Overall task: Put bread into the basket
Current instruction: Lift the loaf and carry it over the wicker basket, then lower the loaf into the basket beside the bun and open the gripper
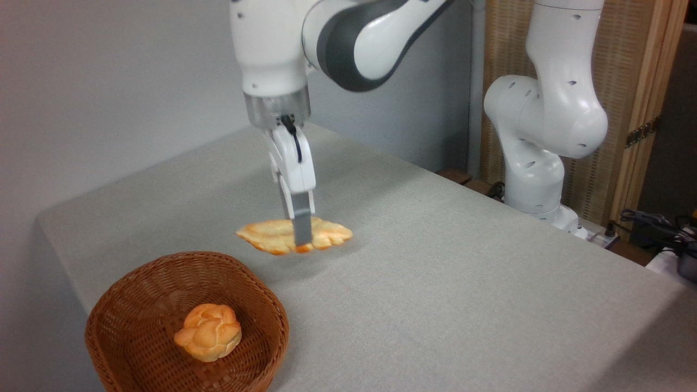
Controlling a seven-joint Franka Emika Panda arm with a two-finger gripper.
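Observation:
The long, flat braided bread (272,235) hangs a little above the grey table, level, with its shadow on the cloth below it. My gripper (302,239) comes straight down from above and is shut on the bread across its middle; only the near finger shows. The round brown wicker basket (136,283) sits at the lower left, just in front of and below the loaf.
A small knotted orange-brown bun (208,332) lies inside the basket. The arm's white base (536,179) stands past the table's right edge, with cables (653,223) beside it. The table's left edge runs close to the basket.

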